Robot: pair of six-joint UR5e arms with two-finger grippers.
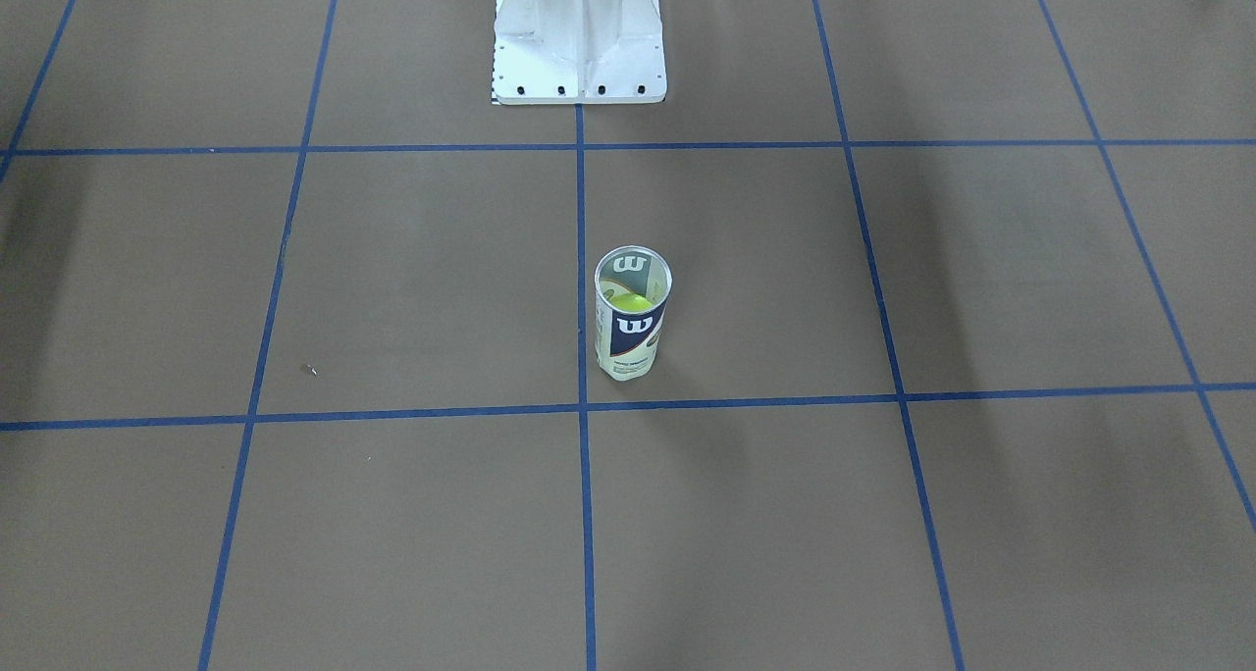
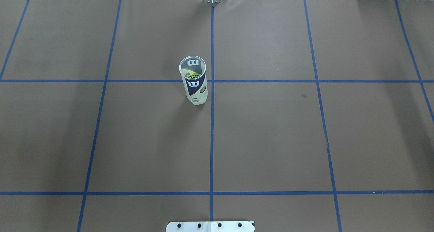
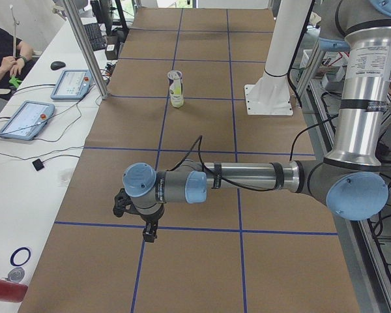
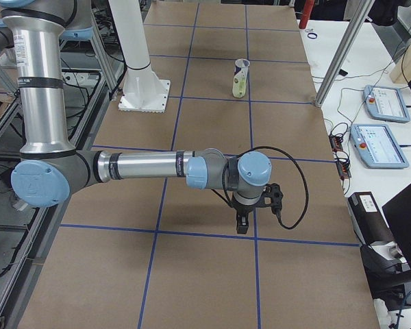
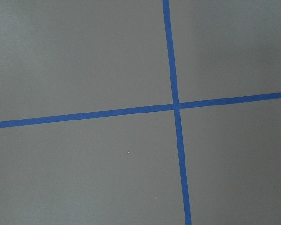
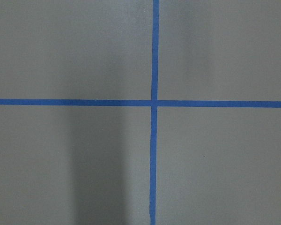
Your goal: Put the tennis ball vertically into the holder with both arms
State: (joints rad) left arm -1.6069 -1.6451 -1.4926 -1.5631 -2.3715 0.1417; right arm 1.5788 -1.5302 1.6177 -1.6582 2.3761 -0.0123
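Left hand, right hand over table, far from holder; spread indiscernible

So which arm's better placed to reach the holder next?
Left, slightly: the holder stands just on the left side of the centre tape line. The left gripper and right gripper hang far off, at opposite ends.

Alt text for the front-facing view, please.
A clear plastic cylindrical ball can with a navy-and-white W label stands upright mid-table, a yellow-green tennis ball inside it. Blue tape lines grid the brown paper-covered table; a white metal pedestal base sits at the top edge.
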